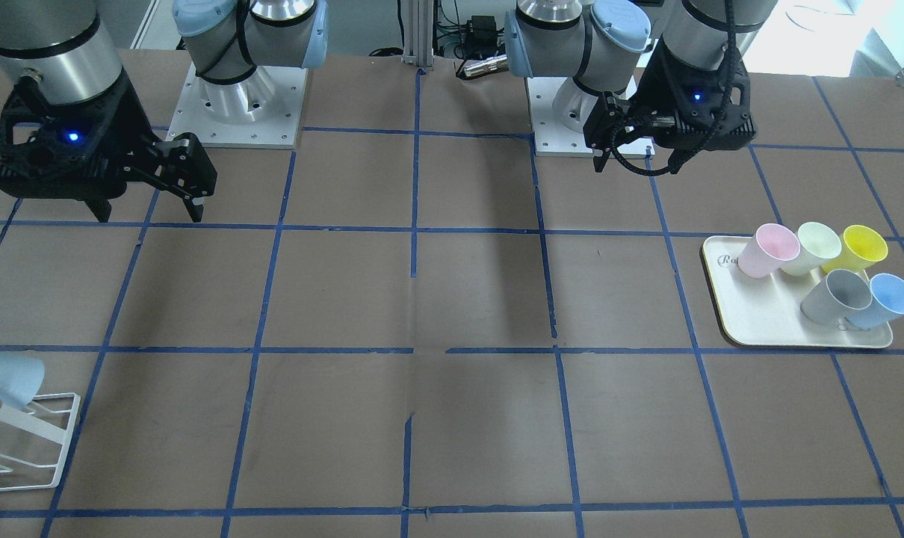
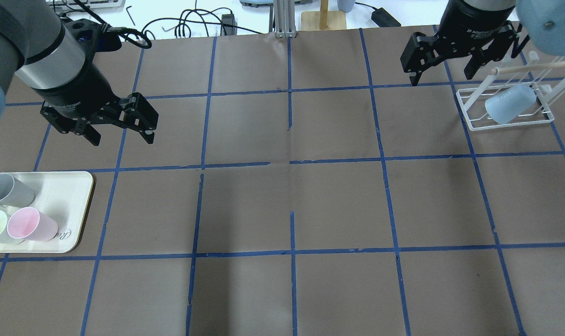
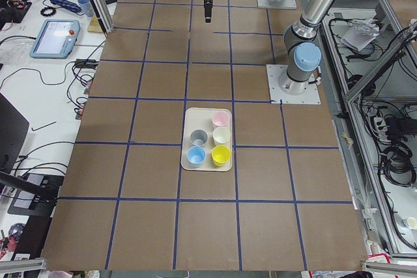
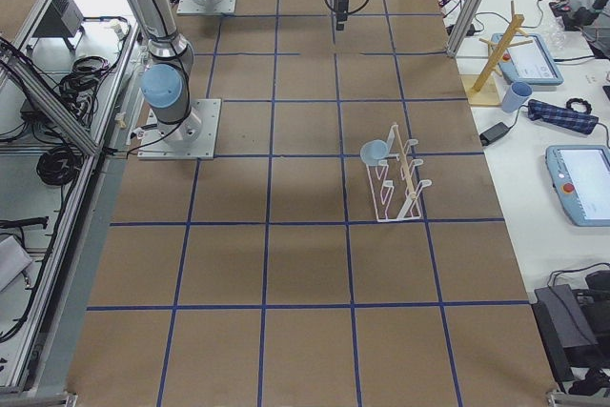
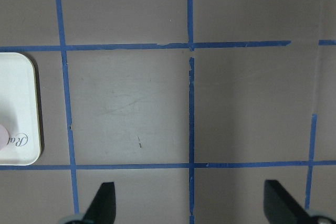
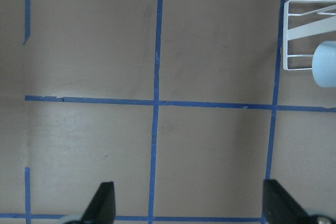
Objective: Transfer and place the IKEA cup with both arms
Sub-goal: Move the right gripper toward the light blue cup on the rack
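One light-blue IKEA cup (image 1: 885, 299) stands on the cream tray (image 1: 766, 329) beside the grey cup (image 1: 837, 295); it also shows in the exterior left view (image 3: 195, 155). A second, alike blue cup (image 2: 509, 103) hangs tilted on the white wire rack (image 2: 506, 123); it also shows in the right wrist view (image 6: 325, 64). My left gripper (image 2: 122, 137) is open and empty, raised above the table, right of the tray. My right gripper (image 2: 441, 77) is open and empty, raised just left of the rack.
Pink (image 1: 766, 250), pale green (image 1: 810, 246) and yellow (image 1: 863, 248) cups also stand on the tray. The table is brown with blue tape grid lines. A wooden stand (image 4: 496, 64) and tablets lie on the bench beyond the table's far edge.
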Available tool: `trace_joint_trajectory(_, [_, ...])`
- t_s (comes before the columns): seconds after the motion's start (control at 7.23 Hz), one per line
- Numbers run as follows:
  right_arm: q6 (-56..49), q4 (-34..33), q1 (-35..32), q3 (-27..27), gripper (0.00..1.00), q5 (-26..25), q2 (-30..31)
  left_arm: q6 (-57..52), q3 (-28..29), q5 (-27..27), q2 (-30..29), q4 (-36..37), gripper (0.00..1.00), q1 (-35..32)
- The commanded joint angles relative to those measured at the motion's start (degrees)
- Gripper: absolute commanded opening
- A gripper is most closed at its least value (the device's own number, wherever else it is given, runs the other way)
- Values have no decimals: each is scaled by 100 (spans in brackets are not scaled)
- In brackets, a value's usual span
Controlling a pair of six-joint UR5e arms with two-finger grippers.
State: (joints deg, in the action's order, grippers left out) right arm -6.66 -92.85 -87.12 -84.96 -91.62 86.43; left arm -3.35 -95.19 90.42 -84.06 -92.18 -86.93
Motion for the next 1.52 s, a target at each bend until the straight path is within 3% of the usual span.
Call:
trace_joint_trajectory(0.0, [-1199,-76,971,-29,100,407,-12,1,-8,2,-23,-2,100,0])
trace_joint_trajectory(0.28, [-1881,-127,1958,-230,100,1178,-56,1,-17,46,-40,-2,100,0])
trace_joint_trajectory(0.55, [-2476,-460,2661,-441,100,1330,-353,1,-17,55,-40,-10,100,18])
trace_joint_trajectory(0.83, [-2936,-470,3445,-469,100,2102,-739,1,70,20,-57,-265,100,18])
trace_joint_trajectory(1.38, [-2746,-1102,3536,-381,100,2386,-1522,1,9,72,-67,-222,100,-8])
